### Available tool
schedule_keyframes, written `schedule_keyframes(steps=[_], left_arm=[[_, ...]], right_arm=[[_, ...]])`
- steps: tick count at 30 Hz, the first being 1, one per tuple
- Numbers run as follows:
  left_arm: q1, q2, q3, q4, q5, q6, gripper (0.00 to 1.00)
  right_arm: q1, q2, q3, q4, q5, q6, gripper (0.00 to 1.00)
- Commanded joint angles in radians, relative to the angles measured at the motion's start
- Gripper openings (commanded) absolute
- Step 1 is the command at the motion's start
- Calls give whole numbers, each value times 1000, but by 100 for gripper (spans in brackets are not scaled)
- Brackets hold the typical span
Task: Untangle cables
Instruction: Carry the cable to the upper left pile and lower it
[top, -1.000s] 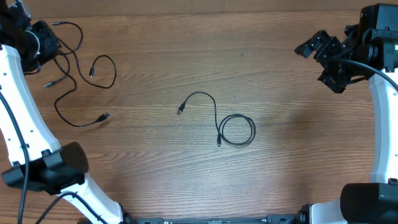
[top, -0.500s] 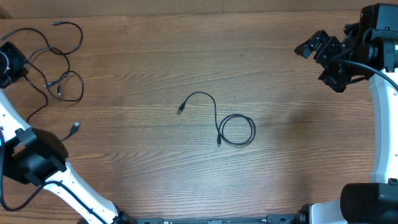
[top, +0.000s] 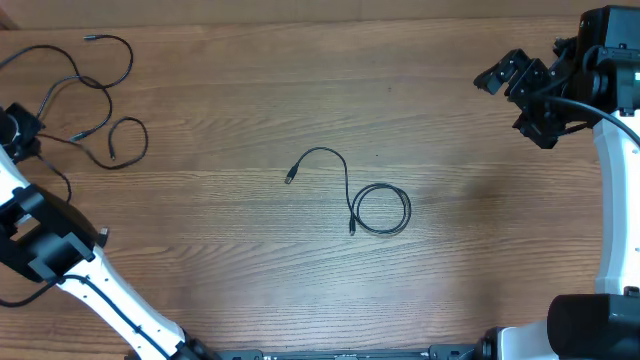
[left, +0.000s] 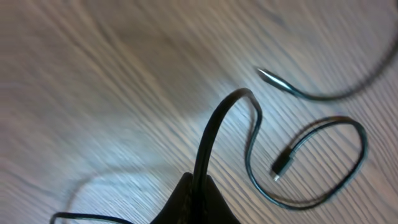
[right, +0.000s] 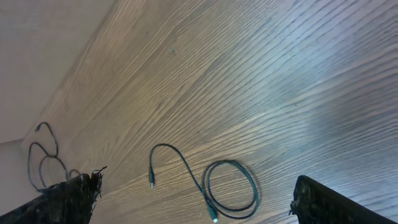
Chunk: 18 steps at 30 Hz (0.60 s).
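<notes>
Across the brown wooden table (top: 250, 90), loose thin black cables (left: 208, 137) sprawl far left; my left pincer (left: 199, 186) pinches one, right pincer (top: 512, 100) gapes empty. Pulling-apart step, I judge; next, gentle drawing away without snagging loops.

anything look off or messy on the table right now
Yes: the tangled cables at the far left sprawl in loose crossing loops, and one strand is pinched in the left gripper, arching away from it. The single cable in the middle lies apart from them, half coiled. No damage shows.
</notes>
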Motion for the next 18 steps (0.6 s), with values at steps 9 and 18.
schedule_keyframes(steps=[9,18], left_arm=[[148,11,6,127,30,-25,4],[176,32,6,242,190,52,6]], right_arm=[[2,2,8,-10,41,-11,100],[2,2,8,-14,41,-11,100]])
